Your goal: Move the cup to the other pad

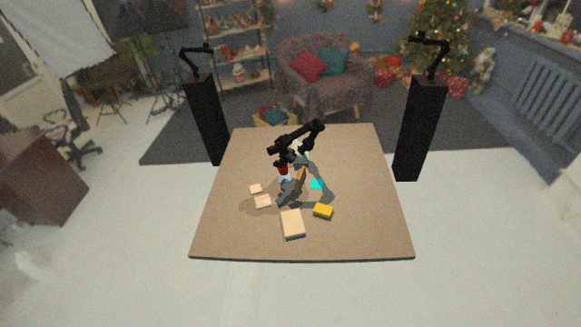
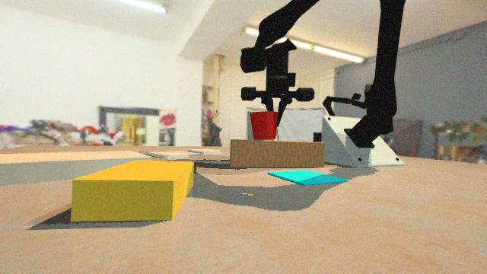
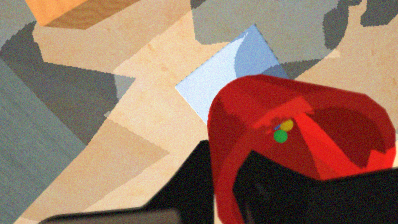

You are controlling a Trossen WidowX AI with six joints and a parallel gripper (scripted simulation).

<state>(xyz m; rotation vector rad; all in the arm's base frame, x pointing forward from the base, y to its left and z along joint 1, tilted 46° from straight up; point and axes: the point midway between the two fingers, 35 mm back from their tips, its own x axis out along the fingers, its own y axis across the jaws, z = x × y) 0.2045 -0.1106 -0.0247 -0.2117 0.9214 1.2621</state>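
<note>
Gripper (image 2: 275, 110) has its jaws pinching the rim of the red cup (image 2: 264, 125), one finger inside, one outside. Exterior view: cup hangs upright behind the brown block (image 2: 277, 153); its bottom is hidden by the block's top edge, so I cannot tell from here how far it sits off the surface (image 2: 342, 228). Wrist view: cup (image 3: 300, 145) is near the camera, and the pale blue pad (image 3: 220, 82) shows beyond its rim, partly covered by the cup. Marbles inside the cup: a yellow one (image 3: 286, 125) and a green one (image 3: 280, 136) touching each other, with a small bluish speck beside them that is too small to identify.

Top view: arm (image 1: 297, 136) reaches out from its base over the middle of the surface, cup (image 1: 282, 170) under the gripper just above the pale blue pad (image 1: 283, 179). Cyan pad (image 1: 317, 183) lies flat to the right, apart from the cup, beyond the slanted brown block (image 1: 299, 179). Yellow block (image 1: 322, 210) sits closer to the front edge. Two small tan tiles (image 1: 260, 195) lie left, and a larger tan slab (image 1: 292, 223) in front.
</note>
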